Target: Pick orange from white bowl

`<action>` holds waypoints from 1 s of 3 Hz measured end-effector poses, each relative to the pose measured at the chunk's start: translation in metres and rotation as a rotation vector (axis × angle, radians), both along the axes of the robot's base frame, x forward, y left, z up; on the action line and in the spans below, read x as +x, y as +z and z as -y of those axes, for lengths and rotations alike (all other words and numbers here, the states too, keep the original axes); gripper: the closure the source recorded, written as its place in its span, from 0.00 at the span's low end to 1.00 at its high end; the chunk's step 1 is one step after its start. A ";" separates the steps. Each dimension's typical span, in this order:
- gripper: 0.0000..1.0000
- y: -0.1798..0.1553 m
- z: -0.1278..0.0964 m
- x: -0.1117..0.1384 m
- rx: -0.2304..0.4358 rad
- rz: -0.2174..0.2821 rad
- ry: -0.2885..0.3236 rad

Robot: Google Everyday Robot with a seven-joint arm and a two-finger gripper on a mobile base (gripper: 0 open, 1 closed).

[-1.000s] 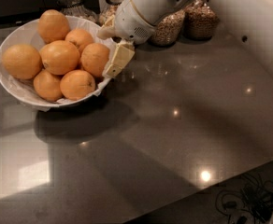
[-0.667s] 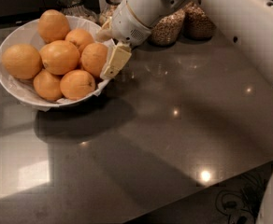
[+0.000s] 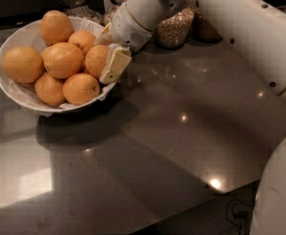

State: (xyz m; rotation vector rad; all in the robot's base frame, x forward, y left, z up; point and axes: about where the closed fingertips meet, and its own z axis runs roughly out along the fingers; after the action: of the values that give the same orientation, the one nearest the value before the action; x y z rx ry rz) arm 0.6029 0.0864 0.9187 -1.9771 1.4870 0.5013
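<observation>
Camera view: the pincer (image 3: 105,50) sits at the right rim of the white bowl (image 3: 15,89) on the tabletop (image 3: 172,131), spread either side of one orange (image 3: 95,58) that lies among the others. The reach looks done; closing and lifting are not yet done.

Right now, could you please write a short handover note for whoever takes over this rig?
Gripper: at the right rim of the bowl, against the rightmost orange. It does not have a grip yet.
Bowl: on the left of the counter, holding seven oranges; none is lifted out.
Done: the reach to the bowl.
Left: secure that orange and lift it clear of the rim.
Watch: the jars stand close behind the arm.
</observation>
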 end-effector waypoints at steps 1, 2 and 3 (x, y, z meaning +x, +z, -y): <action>0.48 -0.001 -0.001 0.000 0.002 -0.003 0.001; 0.71 -0.001 -0.001 0.000 0.002 -0.003 0.002; 0.94 0.001 -0.002 -0.001 0.007 -0.001 0.005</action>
State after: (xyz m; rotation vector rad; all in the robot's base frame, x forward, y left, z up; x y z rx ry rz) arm 0.6019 0.0879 0.9198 -1.9758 1.4801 0.5092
